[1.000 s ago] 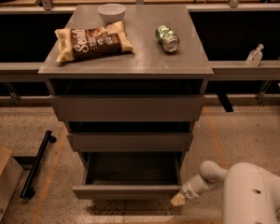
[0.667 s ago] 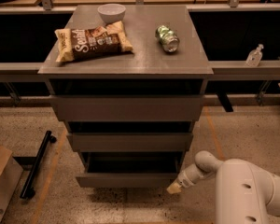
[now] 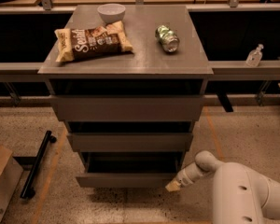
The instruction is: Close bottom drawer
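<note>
Grey-brown cabinet (image 3: 126,108): three drawers stacked one above another.
Bottom drawer (image 3: 123,179): lowest of the stack, standing partly out; a dark strip of its box shows above the flat front panel.
Gripper (image 3: 173,185): low, at the right end of that front panel, touching it or just beside it. I cannot tell how far open it is; it appears to hold nothing.
Step in hand: pushing the panel home, and by my judgement still some way from done.
Doing it well: press level and straight toward the cabinet. Contact this far right may skew the box, so a push nearer the middle would likely run truer.
Finish: front flush beneath the middle drawer (image 3: 129,142).
</note>
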Tool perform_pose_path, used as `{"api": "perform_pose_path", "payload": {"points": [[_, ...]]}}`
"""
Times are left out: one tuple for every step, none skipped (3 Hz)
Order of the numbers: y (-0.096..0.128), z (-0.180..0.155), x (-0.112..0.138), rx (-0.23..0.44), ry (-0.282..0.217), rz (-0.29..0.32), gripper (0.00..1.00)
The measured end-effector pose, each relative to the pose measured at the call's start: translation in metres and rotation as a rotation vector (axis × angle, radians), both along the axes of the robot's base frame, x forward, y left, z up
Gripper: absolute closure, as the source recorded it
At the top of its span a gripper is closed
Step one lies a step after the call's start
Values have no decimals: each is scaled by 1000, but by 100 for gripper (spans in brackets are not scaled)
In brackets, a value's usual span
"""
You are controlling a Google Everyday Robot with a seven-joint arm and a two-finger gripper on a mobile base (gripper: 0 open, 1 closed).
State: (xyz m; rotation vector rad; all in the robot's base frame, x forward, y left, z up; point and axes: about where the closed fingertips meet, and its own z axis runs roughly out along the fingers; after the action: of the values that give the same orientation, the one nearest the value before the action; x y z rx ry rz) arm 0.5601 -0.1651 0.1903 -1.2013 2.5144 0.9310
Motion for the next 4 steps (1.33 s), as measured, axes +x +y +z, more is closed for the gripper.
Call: {"api": "perform_pose_path", "payload": {"points": [[18,-28,15,46,9,22,100],[19,-29,15,47,9,23,100],[22,-31,13,49,14,26,82],[24,-33,11,51,18,28,59]]}}
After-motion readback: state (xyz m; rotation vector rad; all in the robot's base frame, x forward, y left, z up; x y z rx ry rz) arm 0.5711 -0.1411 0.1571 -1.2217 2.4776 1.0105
